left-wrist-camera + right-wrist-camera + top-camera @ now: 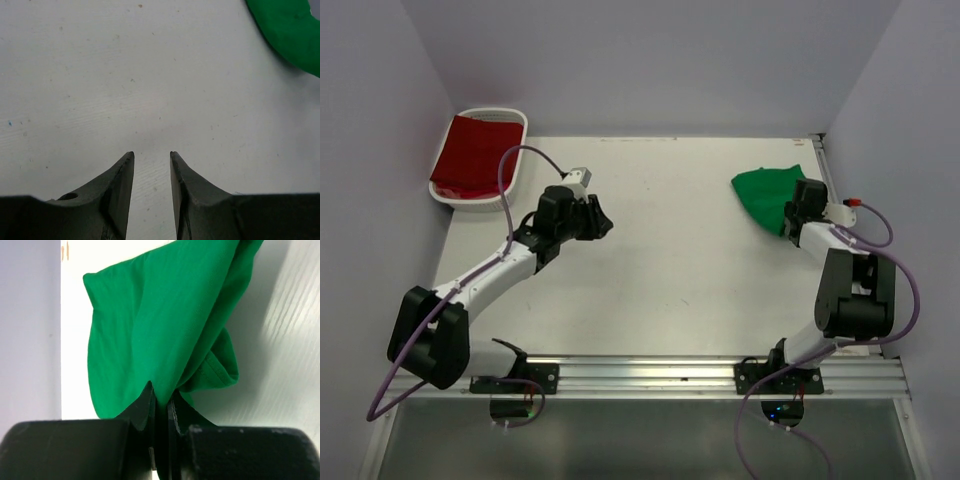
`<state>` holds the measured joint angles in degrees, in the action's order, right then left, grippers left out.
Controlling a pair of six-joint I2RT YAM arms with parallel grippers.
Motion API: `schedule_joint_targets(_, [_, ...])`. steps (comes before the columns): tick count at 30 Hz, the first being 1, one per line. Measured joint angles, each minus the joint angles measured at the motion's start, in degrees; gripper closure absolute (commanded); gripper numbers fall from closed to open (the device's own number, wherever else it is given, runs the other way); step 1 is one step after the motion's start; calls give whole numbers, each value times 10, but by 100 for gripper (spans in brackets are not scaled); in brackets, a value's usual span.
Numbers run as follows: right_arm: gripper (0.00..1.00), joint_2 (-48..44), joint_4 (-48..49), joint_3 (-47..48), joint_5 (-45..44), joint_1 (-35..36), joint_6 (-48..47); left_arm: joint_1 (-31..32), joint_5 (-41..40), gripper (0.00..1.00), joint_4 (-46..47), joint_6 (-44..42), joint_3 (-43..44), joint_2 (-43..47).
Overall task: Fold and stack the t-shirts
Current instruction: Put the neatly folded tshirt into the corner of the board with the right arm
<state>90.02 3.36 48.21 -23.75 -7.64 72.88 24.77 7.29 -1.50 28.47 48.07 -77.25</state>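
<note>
The bright green t-shirt [764, 193] lies bunched at the table's far right. My right gripper [790, 217] is shut on its near edge, and in the right wrist view the green cloth [150, 325] is pinched between the two fingers and hangs beyond them. The dark red t-shirt [475, 155] lies in the white basket [516, 124] at the far left corner. My left gripper [604, 224] hovers over the bare table left of centre, open with nothing between its fingers [122, 177]. A corner of the green t-shirt [290, 30] shows at the top right of the left wrist view.
Purple walls close in the table on the left, back and right. The white tabletop [680, 260] stretches between the two arms. A metal rail [650, 375] runs along the near edge, with both arm bases on it.
</note>
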Motion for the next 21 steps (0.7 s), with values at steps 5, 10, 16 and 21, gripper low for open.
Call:
schedule_joint_targets(5, [100, 52, -39, 58, -38, -7, 14, 0, 10, 64, -15, 1, -12, 15])
schedule_joint_targets(10, [100, 140, -72, 125, -33, -35, 20, 0, 10, 67, -31, 1, -12, 20])
schedule_joint_targets(16, [100, 226, -71, 200, -5, -61, 12, 0, 10, 69, -42, 1, -12, 21])
schedule_joint_targets(21, [100, 269, -44, 254, 41, -75, 7, 0, 10, 72, -42, 1, -12, 20])
